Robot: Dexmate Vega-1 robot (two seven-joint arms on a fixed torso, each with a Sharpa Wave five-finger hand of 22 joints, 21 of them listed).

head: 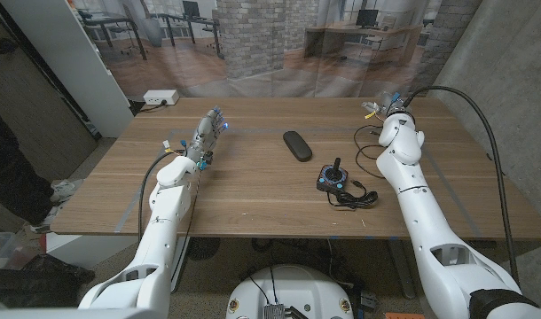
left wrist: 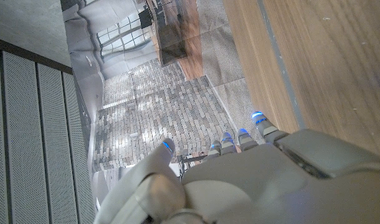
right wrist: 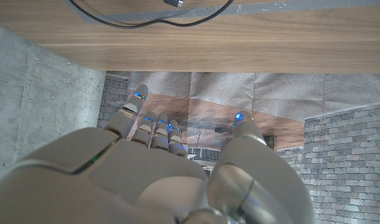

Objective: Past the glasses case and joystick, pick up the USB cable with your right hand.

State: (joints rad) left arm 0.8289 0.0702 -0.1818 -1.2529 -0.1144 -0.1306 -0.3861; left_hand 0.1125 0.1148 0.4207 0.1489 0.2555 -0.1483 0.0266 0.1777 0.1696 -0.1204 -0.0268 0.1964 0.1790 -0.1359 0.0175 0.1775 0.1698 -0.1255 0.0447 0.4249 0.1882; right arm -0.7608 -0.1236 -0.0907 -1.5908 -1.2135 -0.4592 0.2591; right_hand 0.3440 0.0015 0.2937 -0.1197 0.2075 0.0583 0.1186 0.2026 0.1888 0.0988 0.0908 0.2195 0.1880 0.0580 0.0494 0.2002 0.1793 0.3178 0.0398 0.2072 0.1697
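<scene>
From the head camera, your right hand (head: 383,107) sits at the far right of the wooden table (head: 253,195), fingers extended and apart, grasping nothing. The USB cable (head: 370,142) trails as a thin dark line on the tabletop just beside your right forearm, running from near the hand back toward the joystick (head: 333,177), which stands closer to the near edge with its own dark cord (head: 357,198) bunched beside it. The glasses case (head: 296,145), a dark oblong, lies mid-table, left of the joystick and well apart from either hand. Your left hand (head: 208,128) reaches across the table's left side, fingers straight and released.

From the left wrist camera, your left hand (left wrist: 240,180) shows its pale back, blue-tipped fingers (left wrist: 257,118) stretched out past the table edge, nothing in them.

From the right wrist camera, your right hand (right wrist: 171,168) is likewise unclenched, its fingers (right wrist: 137,102) spread and empty; a loop of the cable (right wrist: 152,18) lies on the wood beyond the fingertips, not touched.
</scene>
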